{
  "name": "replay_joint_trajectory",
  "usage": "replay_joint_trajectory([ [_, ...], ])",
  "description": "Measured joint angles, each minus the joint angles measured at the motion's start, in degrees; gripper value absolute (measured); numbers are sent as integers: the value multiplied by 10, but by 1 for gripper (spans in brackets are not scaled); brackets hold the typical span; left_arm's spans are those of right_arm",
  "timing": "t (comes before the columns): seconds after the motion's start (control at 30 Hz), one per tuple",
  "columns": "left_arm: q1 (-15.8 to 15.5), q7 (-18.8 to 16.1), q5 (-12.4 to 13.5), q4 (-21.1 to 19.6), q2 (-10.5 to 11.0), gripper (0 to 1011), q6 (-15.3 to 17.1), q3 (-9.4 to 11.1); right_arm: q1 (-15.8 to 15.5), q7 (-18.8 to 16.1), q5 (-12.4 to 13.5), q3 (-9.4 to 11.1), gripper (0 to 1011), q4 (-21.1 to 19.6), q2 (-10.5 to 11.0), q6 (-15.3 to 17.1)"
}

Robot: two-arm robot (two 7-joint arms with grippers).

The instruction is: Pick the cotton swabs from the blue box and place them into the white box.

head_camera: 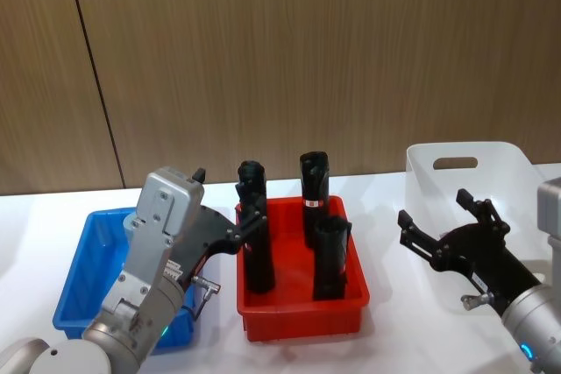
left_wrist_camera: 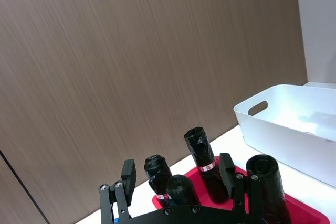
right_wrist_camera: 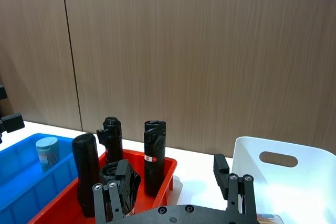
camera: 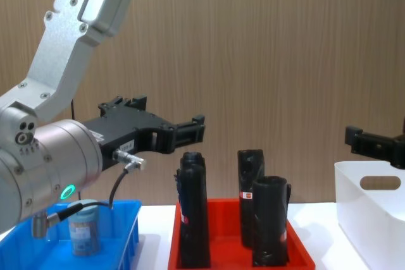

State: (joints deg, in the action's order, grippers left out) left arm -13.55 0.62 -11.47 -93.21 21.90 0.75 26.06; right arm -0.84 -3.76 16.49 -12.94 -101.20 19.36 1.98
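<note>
One cotton swab tub [camera: 83, 235] with a grey-blue lid stands in the blue box [camera: 123, 245]; it shows again as the tub [right_wrist_camera: 47, 150] in the blue box [right_wrist_camera: 18, 182] from the right wrist. My left gripper [head_camera: 230, 197] hovers open and empty above the blue box's [head_camera: 83, 260] right side, level with the tops of the black rolls. Its fingers [left_wrist_camera: 128, 174] point toward the red tray. My right gripper [head_camera: 434, 208] stands open and empty at the front left corner of the white box [head_camera: 473, 172].
A red tray [head_camera: 302, 317] with four upright black rolls [head_camera: 329, 256] sits between the two boxes, right next to the left gripper [camera: 171, 117]. A wood-panel wall stands behind the white table. White tabletop lies between the red tray and the white box [right_wrist_camera: 294, 182].
</note>
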Motion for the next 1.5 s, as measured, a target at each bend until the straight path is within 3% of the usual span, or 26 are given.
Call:
replay_joint_trajectory([
  [0.63,0,0,0,0,0,1004,0,0,1,-9,0,0,1001,1,0,3],
  [0.97,0,0,0,0,0,1004,0,0,13,-50,-1,-4,1001,12,-3,22],
  [1.5,0,0,0,0,0,1004,0,0,60,-123,-22,-20,1001,66,-29,56],
])
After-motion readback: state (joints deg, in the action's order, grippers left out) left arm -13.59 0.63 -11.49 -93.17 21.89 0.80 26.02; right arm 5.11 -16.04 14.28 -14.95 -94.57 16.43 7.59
